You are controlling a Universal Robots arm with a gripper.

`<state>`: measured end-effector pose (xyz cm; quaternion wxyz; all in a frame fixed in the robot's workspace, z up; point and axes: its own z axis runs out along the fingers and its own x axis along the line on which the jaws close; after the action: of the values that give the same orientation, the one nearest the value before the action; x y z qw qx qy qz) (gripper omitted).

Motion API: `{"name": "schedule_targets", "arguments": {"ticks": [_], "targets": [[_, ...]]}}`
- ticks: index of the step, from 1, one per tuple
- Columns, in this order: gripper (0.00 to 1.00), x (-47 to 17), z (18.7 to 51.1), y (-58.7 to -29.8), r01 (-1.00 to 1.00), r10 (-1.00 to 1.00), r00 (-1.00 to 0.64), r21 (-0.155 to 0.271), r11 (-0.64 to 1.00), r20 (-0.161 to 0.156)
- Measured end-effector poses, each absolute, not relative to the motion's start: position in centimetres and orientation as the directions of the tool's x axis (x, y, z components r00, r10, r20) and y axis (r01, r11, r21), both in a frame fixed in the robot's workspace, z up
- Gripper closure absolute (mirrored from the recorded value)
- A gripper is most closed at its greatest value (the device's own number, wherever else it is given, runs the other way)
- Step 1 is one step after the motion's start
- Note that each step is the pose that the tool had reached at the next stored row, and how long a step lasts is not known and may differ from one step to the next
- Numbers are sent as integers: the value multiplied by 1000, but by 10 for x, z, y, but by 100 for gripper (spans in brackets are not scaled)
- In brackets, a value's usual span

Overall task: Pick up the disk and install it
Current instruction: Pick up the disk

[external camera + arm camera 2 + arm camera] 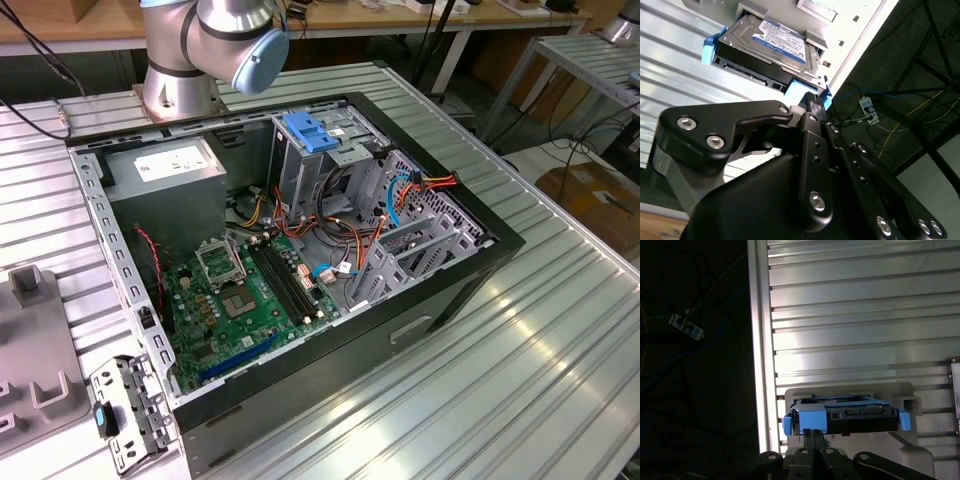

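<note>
The disk (771, 44) is a flat silver drive with a white and blue label and blue side rails. It stands upright in a pale grey holder (910, 402) on the ribbed metal table, close to the table's edge; in the first wrist view its connector end (855, 419) faces the camera. My gripper (812, 97) is shut, its two black fingers pressed together. Its tips are right at the blue rail (810, 419) on the near end of the disk. They do not pinch it. In the exterior view the open computer case (480, 255) lies on the table.
Inside the case stand a tall grey cage with a blue handle (310, 135), a grey metal box with a white sticker (165, 165), the green motherboard (250, 295) and loose cables (420, 185). The arm's base (180, 85) stands behind the case. A metal bracket (125, 410) lies by the case.
</note>
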<state>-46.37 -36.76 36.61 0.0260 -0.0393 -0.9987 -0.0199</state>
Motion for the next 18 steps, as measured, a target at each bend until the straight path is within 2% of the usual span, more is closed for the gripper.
{"name": "schedule_targets", "arguments": {"ticks": [9,18], "targets": [[89,-464,366,-368,70,68,-996,38,997,54],[89,-464,366,-368,-136,-138,-989,38,990,53]]}}
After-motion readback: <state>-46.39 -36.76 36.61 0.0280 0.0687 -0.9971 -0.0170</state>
